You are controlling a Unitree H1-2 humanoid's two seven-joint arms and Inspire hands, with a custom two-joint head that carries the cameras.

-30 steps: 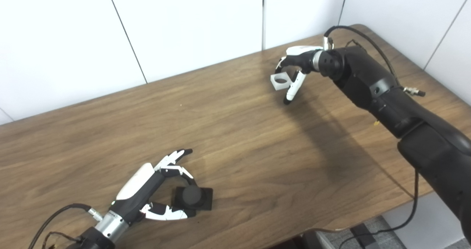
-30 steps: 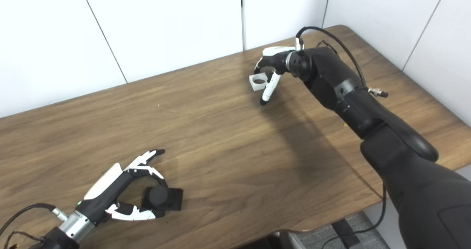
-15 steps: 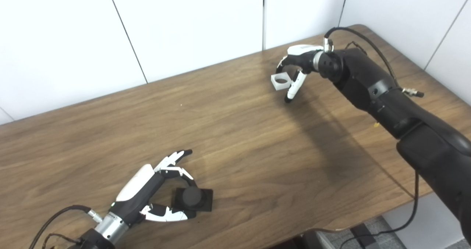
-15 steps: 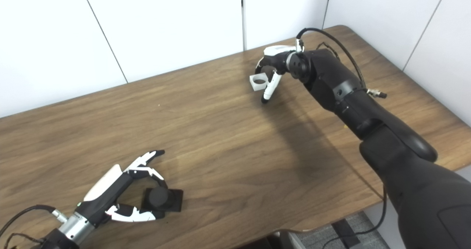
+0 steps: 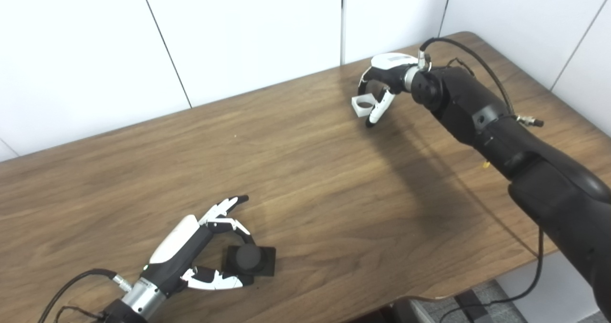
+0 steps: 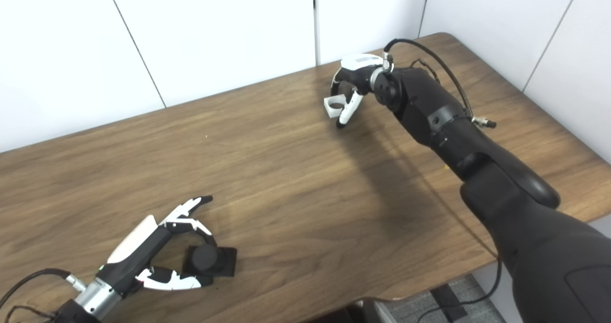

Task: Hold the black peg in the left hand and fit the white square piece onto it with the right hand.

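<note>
1. Where the wooden table (image 5: 305, 170) meets the room, plain white wall panels (image 5: 238, 32) stand behind it, their seams showing as thin dark lines; the tabletop is dark brown with a long grain, and its rounded far corner sits at the upper right.
2. Off the near right edge a patch of grey floor (image 5: 482, 304) shows below the table, with a black cable hanging toward it.
3. Both arms are cut off by the picture's bottom edge, and the right forearm hides part of the table's right side.
4. Whether the right hand's fingertips actually pinch the white piece or only cage it is hard to make out; it looks held.
5. Near the front left lies the black peg (image 5: 248, 260): a short round stub rising from a flat square black base, resting on the wood.
6. Around it the left hand (image 5: 203, 246) is curled, fingers behind and thumb in front, clasping it.
7. Far across the table, well apart from the peg, the right hand (image 6: 354, 82) curls over the white square piece (image 6: 333, 106), a pale block with a round hole through it.
</note>
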